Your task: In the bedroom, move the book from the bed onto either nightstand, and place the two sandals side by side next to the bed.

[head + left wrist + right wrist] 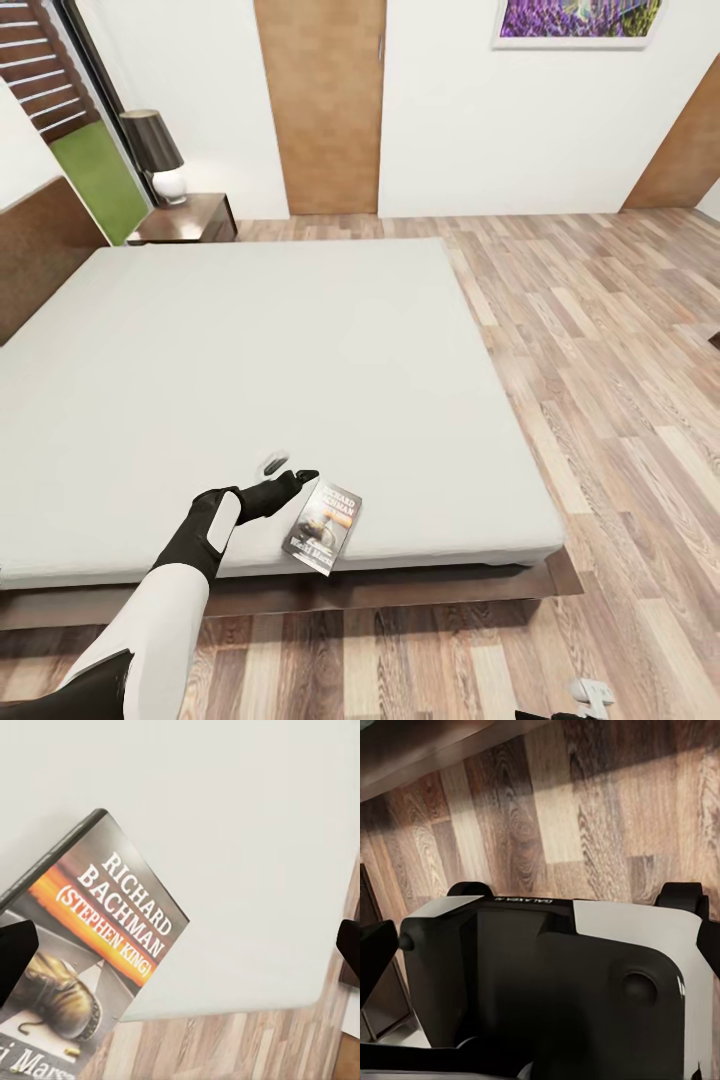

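Floor (600, 330) of light wood planks runs around the bed (250, 380), whose pale mattress takes most of the head view on its dark frame. Behind it stand white walls with a tan door (320, 100) and a picture of purple flowers (575, 20). At the far corner of the bed is the nightstand (195, 218), with a lamp (158, 155) on top.

The book (323, 524) lies flat on the mattress at the near edge, one corner over the edge. The left gripper (288, 473) is just beside it, not holding it, its fingers spread apart.

The left wrist view gives what the head view cannot: the cover (90, 967) reads "RICHARD BACHMAN (STEPHEN KING)" over an orange strip, with a worn boot below.

The right wrist view looks at the robot's own black and white body (547, 990) above the floor; I cannot tell how the right gripper stands.
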Controlling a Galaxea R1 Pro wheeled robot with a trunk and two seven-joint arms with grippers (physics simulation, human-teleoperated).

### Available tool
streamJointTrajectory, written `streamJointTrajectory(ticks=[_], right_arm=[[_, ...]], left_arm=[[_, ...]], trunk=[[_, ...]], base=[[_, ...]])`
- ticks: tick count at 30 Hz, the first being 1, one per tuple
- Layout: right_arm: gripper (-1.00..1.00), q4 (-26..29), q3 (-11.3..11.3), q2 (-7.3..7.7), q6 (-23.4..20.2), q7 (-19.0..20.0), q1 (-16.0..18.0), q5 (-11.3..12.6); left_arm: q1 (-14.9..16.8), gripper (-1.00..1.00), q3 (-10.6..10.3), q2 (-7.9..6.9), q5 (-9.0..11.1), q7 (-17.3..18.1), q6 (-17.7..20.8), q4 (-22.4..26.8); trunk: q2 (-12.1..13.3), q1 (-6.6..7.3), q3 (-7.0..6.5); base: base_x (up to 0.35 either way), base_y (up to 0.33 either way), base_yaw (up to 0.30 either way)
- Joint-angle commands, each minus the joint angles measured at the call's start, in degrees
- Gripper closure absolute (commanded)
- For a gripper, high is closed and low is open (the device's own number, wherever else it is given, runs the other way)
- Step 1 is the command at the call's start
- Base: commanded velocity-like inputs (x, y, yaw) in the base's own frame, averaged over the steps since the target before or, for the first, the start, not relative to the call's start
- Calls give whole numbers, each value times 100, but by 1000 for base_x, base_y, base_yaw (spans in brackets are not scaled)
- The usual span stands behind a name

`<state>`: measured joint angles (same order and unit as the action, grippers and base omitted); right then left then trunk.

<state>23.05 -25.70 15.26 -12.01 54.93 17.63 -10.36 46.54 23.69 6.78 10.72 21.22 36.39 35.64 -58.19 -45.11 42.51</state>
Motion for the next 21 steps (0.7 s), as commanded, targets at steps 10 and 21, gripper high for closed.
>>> streamJointTrajectory(ticks=[10, 21], right_arm=[[-100, 8, -49, -5, -49, 41, 4, -45], [-100, 8, -49, -5, -48, 38, 4, -45]], left_arm=[[4, -100, 39, 7, 9, 26, 57, 4], [4, -100, 39, 5, 9, 305, 61, 4]], trunk=[[399, 220, -176], [840, 461, -373]], base=[[0, 0, 0], [0, 0, 0]])
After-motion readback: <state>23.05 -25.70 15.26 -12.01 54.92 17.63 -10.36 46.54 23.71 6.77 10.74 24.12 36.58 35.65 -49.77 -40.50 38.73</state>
